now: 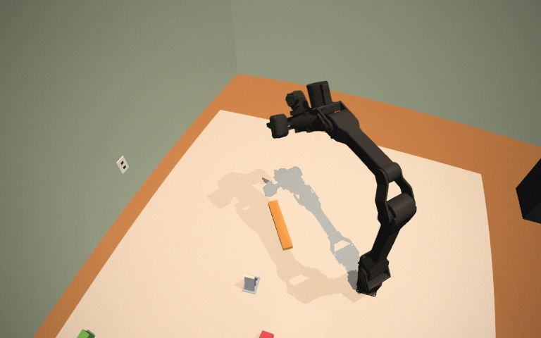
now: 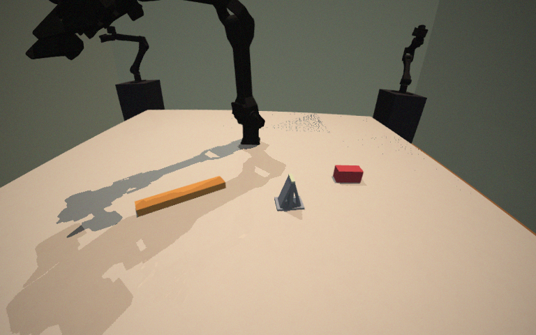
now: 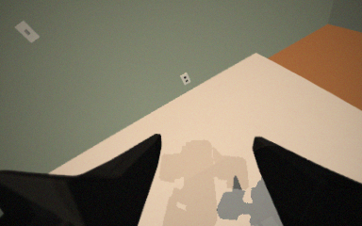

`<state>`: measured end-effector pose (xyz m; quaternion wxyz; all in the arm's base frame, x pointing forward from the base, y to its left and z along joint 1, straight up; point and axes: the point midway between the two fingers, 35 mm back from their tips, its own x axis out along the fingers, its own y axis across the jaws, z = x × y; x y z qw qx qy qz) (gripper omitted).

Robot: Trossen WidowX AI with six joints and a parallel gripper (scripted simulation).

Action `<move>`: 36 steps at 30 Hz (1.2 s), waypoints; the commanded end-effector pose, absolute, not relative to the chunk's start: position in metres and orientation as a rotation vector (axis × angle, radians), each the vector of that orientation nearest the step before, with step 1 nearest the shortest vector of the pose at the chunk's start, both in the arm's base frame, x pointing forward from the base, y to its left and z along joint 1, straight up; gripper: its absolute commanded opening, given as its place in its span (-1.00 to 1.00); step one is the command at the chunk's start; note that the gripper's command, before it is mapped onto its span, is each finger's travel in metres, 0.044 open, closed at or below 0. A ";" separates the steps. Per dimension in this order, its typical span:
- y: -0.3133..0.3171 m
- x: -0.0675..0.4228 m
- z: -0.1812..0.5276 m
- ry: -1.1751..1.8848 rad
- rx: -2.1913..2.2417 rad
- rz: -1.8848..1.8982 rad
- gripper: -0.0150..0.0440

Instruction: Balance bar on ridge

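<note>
The orange bar (image 1: 280, 225) (image 2: 179, 195) lies flat on the pale table. The ridge, a small grey wedge-shaped stand (image 1: 249, 283) (image 2: 289, 194) with a narrow pale top on a flat base, stands upright apart from the bar, with nothing on it. My gripper (image 3: 206, 141) is open and empty; in the wrist view its two dark fingertips stand wide apart with only table and shadow between them. It is raised high above the table, past the bar's far end from the ridge. Neither bar nor ridge shows in the wrist view.
A red block (image 2: 347, 174) (image 1: 265, 334) lies on the table beyond the ridge. A green block (image 1: 84, 334) is at the lower left edge of the top view. Two dark pedestals (image 2: 140, 98) (image 2: 399, 112) with other arms stand behind the table.
</note>
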<state>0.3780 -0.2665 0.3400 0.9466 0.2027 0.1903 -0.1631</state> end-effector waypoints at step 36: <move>-0.147 0.358 0.084 1.402 0.737 -0.732 0.58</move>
